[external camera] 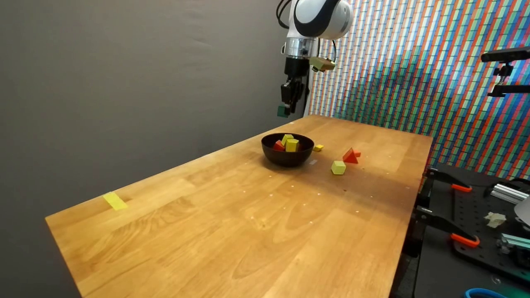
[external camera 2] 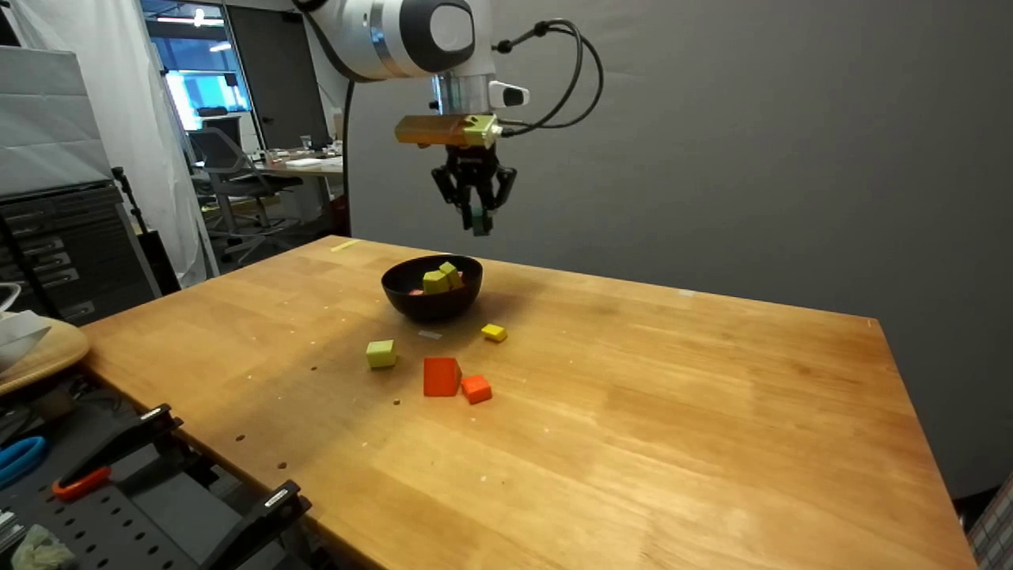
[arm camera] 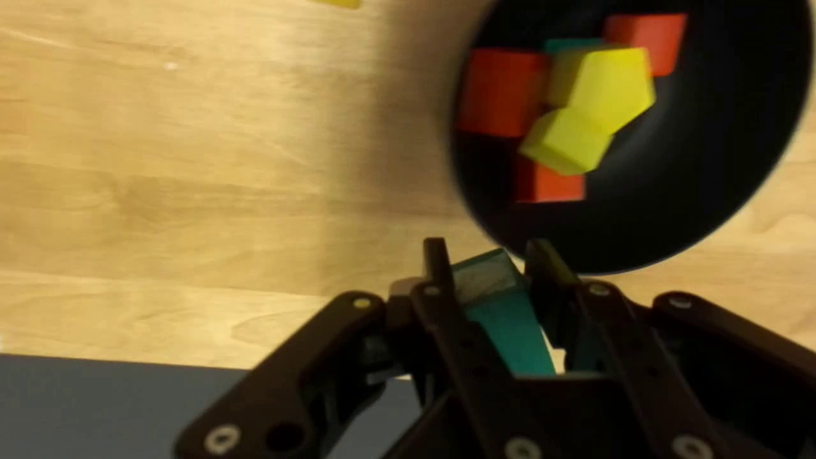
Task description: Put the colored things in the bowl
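Wrist view: teal block (arm camera: pixel 507 319), one, pinched between the fingers (arm camera: pixel 437 260) of the tool (arm camera: pixel 488 255); hangs higher than the black bowl (arm camera: pixel 714 185) and off to its side, seemingly not yet over the opening. Handling, judged: light, stiff, smooth, hardly fragile; take by opposite flat faces. Orientation: longest visible side slants between the fingers, a paler face at its outer end; fingers cover part, so true long axis uncertain.

Both exterior views angled down over the table (external camera: pixel 232 231), from near opposite ends, bowl (external camera 2: pixel 431 307) shared, wrist view close above
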